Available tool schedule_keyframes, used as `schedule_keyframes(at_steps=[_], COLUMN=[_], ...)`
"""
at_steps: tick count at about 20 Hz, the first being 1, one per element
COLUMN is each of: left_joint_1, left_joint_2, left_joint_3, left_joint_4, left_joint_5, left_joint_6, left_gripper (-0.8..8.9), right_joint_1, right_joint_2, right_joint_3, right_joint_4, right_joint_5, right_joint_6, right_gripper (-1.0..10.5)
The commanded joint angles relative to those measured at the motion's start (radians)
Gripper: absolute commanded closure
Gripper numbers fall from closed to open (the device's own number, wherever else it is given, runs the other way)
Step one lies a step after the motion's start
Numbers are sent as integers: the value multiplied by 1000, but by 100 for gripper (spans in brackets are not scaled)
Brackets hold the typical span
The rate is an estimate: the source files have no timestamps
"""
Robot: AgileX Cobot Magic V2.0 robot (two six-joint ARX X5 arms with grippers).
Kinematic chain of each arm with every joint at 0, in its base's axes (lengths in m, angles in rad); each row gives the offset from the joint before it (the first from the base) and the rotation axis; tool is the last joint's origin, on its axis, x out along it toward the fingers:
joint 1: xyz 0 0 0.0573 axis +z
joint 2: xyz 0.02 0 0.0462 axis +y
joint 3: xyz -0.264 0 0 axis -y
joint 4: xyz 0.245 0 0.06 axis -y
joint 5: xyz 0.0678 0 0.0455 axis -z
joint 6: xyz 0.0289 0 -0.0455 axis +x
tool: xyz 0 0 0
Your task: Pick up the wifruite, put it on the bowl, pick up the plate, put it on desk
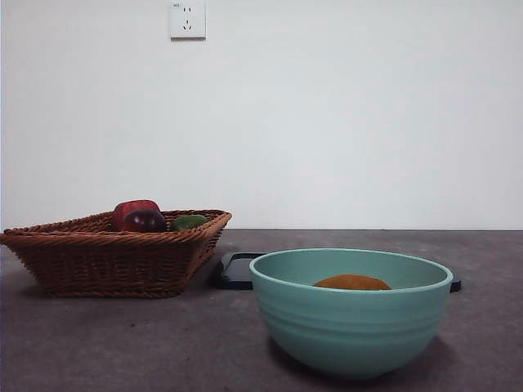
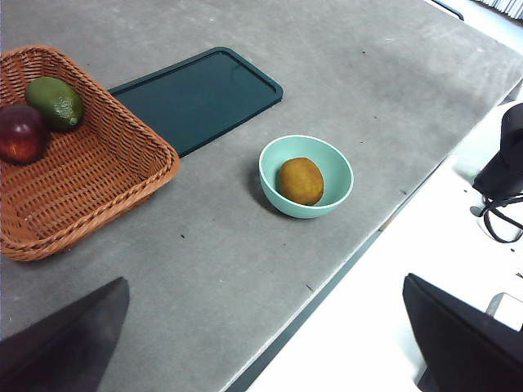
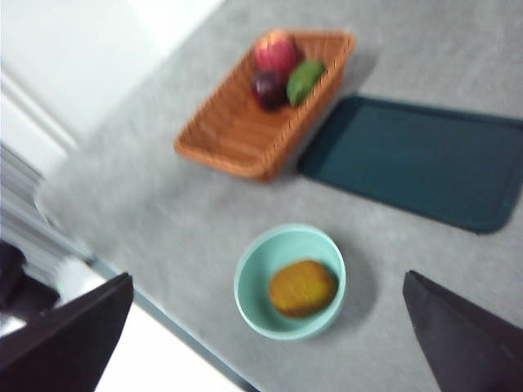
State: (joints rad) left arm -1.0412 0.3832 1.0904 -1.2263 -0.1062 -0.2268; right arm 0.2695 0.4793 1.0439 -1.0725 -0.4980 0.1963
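Wicker basket (image 1: 106, 261) w/ fruit; dark tray (image 2: 196, 96), maybe teal.

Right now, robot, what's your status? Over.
Left claw and right claw open, high above the desk. Wifruite in the bowl. Nothing blocking.

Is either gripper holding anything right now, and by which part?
Nothing is held. Both grippers are open and raised above the desk; the wifruite lies in the bowl.
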Motion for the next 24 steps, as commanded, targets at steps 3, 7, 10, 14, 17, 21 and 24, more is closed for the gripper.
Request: schedule_keyframes(at_steps=[3,7,10,14,17,21,24], left_joint_1=[-11,-11,-11,-11,-11,-11,-11], left_joint_2=[0,0,0,0,0,0,0], left_joint_3=[10,10,10,10,10,10,10], left_joint_4=[15,15,15,16,16,16,16], left_joint_5=[-3,-3,-3,-3,-3,-3,-3], left_joint_6=[-3,-3,-2,-2,-2,-2,-2], left_gripper=[196,196,196,196,196,196,196], right_joint_1=[6,20,58,131,185,243,273], right_joint_2=[80,220,352,547,681,835,919], right_joint_3=[18,18,18,18,18,18,18], right_joint_4=[13,13,13,14,19,42,53], right_joint_5=[-10,-33,-23,53,134,197,241], right_joint_6=[60,66,66,65,55,50,50], right_gripper=[361,362,363,363,363,363,363])
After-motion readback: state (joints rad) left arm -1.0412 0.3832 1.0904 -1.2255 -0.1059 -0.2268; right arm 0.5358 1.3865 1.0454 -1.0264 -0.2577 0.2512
